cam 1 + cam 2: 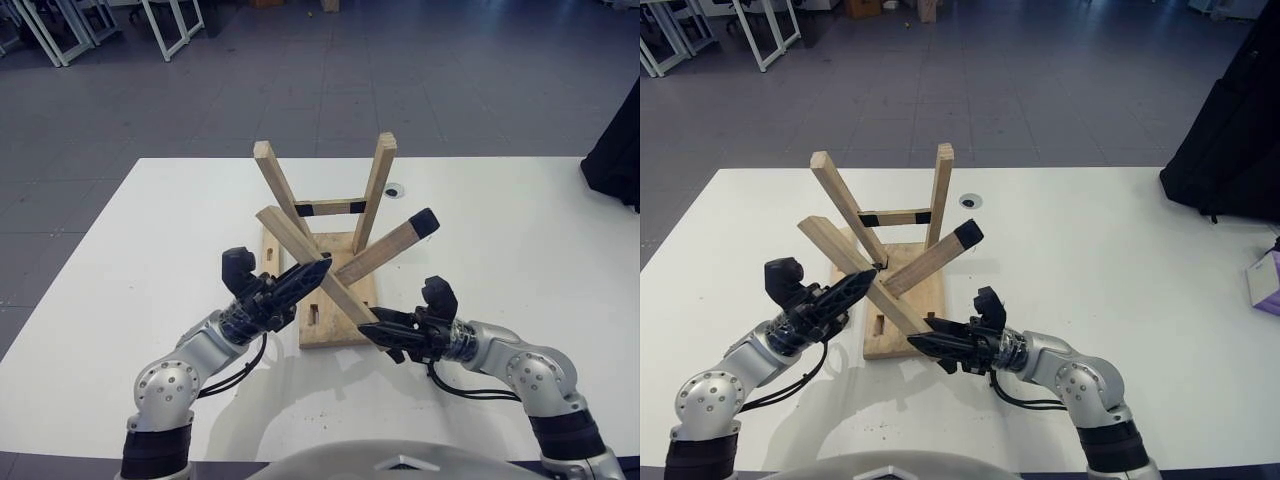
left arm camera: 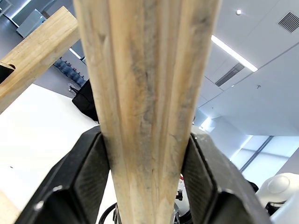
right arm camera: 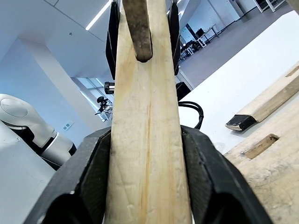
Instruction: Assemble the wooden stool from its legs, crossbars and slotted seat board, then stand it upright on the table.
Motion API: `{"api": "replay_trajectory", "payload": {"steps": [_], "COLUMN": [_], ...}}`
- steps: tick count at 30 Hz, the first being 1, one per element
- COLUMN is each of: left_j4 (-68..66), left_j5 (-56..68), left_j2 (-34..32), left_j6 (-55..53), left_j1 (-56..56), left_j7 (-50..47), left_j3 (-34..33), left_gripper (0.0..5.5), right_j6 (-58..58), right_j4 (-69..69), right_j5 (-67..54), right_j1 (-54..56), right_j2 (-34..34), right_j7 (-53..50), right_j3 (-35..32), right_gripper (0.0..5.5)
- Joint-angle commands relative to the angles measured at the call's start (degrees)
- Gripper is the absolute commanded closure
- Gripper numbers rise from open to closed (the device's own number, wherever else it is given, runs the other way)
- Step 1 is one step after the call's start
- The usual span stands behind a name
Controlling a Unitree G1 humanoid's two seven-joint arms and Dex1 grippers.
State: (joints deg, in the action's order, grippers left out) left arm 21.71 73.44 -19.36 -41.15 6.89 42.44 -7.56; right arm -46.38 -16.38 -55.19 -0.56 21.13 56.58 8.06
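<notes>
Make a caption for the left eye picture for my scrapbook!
Left gripper and right gripper both hold the same loose leg above the seat board where two legs stand.

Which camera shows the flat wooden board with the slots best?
The right eye view: the flat slotted wooden seat board lies on the white table, mostly uncovered. The left eye view matches. The right wrist view catches one corner with a slot; the left wrist view barely any.
</notes>
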Motion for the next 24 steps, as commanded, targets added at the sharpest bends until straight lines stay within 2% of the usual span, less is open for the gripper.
{"api": "replay_trajectory", "payload": {"steps": [1,5,8,13,24], "left_j4": [-0.2,-3.9,-6.8,-7.8,-14.1], "left_j5": [-2.4,-6.5,-8.8,-10.7,-22.6], "left_j2": [0.2,-1.1,-5.3,-11.4,-17.3], "left_j6": [3.2,5.4,6.4,4.3,6.0], "left_j1": [-2.4,-8.2,-11.4,-11.1,-15.3], "left_j7": [2.3,2.9,4.9,8.8,18.2], "left_j3": [-1.2,-2.3,-5.8,-7.5,-2.2], "left_gripper": [3.42,3.42,3.42,3.42,3.43], "right_j6": [1.0,2.2,5.1,8.9,10.4], "right_j4": [0.4,1.5,3.0,1.9,2.9], "right_j5": [2.6,4.5,9.7,13.0,15.3], "right_j1": [1.0,1.2,0.6,0.5,2.3], "right_j2": [0.5,0.6,4.0,6.8,6.4], "right_j7": [-1.6,-2.8,-1.6,-1.4,-2.0], "right_j3": [-0.5,-1.5,-1.1,-3.1,-3.0], "right_gripper": [2.67,1.96,1.5,1.5,1.5]}}
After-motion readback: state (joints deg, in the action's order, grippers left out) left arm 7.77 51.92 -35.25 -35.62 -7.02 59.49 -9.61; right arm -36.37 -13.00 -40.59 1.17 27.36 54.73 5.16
